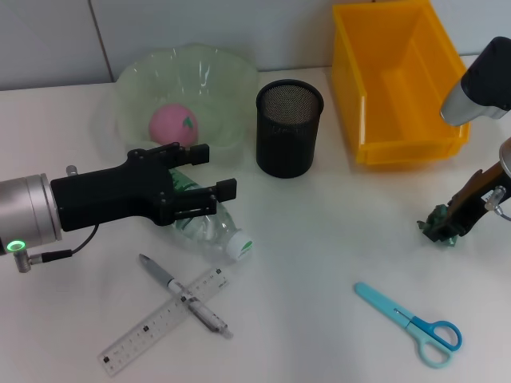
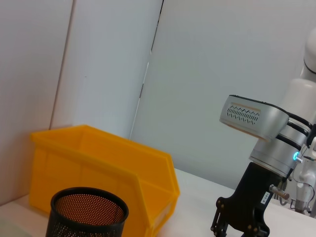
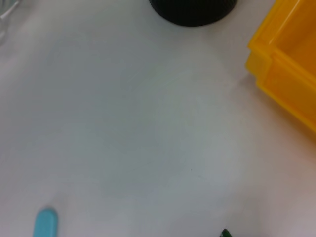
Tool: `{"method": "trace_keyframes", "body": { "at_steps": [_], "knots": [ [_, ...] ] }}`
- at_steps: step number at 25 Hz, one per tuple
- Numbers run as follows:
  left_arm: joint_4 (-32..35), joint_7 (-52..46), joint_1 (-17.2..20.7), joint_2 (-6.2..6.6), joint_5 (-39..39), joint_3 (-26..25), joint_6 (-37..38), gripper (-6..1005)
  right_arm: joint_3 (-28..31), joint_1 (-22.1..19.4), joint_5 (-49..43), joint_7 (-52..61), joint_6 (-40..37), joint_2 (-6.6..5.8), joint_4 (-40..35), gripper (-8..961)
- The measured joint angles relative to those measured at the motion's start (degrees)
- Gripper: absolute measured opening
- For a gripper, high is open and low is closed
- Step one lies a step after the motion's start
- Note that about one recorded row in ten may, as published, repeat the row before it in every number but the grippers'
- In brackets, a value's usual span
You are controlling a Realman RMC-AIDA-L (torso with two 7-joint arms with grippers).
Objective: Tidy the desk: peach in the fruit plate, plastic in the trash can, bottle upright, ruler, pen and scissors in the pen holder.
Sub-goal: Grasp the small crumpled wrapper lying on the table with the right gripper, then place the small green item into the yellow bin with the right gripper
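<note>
The left hand (image 1: 209,169), its fingers spread wide and empty, hovers just above the plastic bottle (image 1: 209,227), which lies on its side on the surface directly beneath it, white cap pointing away from the arm. The bottle looks clear, light and thin-walled, so it would likely dent and roll under pressure; a hold across its ribbed middle seems safest, and its green label carries no readable writing. The right hand (image 1: 441,225) sits low on the surface, closing on crumpled green plastic (image 1: 437,219), soft and nearly weightless.
</note>
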Motion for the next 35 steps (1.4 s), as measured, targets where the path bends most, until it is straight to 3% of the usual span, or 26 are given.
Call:
{"method": "trace_keyframes", "body": {
  "at_steps": [6,14,18,21,27,31,35],
  "knots": [
    [0.0,0.0,0.1,0.0,0.0,0.0,0.1,808,0.3,-0.2,0.0,0.0,-0.5,0.12,-1.4,361],
    [0.1,-0.1,0.2,-0.13,-0.1,0.0,0.3,809,6.1,-1.4,6.6,0.2,-7.8,0.05,-13.3,103],
    [0.2,-0.1,0.2,-0.31,-0.1,0.0,0.7,809,11.5,-1.4,11.1,0.4,-8.2,-0.11,-18.0,102],
    [0.3,-0.1,0.2,-0.35,-0.1,0.0,1.0,809,13.9,-1.3,13.0,1.0,-3.7,-0.1,-18.1,103],
    [0.4,0.2,0.4,-0.43,-0.1,0.0,1.2,809,14.4,0.9,13.7,2.0,11.7,-0.1,-9.0,108],
    [0.4,0.3,0.4,-0.44,-0.1,0.0,1.4,809,14.5,2.4,13.8,2.0,16.5,-0.1,-4.4,112],
    [0.4,0.4,0.4,-0.44,-0.1,-0.1,1.4,808,14.0,3.4,15.1,1.6,20.5,-0.1,-1.4,232]
  ]
}}
